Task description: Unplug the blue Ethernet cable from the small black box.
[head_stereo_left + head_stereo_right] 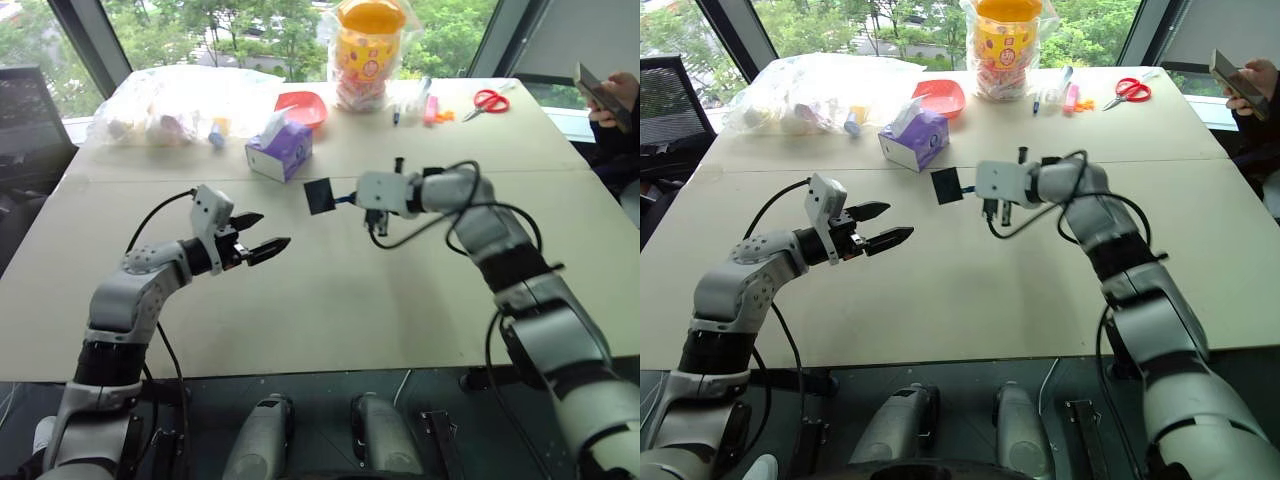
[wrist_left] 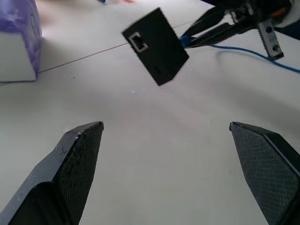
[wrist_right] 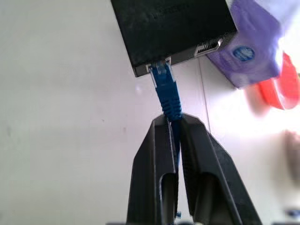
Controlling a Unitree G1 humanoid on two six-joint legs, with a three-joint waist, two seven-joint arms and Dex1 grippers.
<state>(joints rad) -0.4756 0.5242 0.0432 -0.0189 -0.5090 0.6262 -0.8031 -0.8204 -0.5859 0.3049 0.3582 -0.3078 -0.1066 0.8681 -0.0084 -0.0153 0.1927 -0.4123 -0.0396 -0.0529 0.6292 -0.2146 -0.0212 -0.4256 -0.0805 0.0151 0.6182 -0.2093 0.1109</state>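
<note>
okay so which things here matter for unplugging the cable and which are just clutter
Job: blue Ethernet cable, still plugged into small black box; right pincer shut on the cable; left pincer open.
Clutter: tissue box, red bowl, scissors, yellow jar.

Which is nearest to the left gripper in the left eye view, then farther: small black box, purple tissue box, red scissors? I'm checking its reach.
From the left gripper:
1. small black box, hanging just ahead, to its right, off the blue Ethernet cable.
2. purple tissue box, farther back on the table.
3. red scissors, at the far right edge.
</note>
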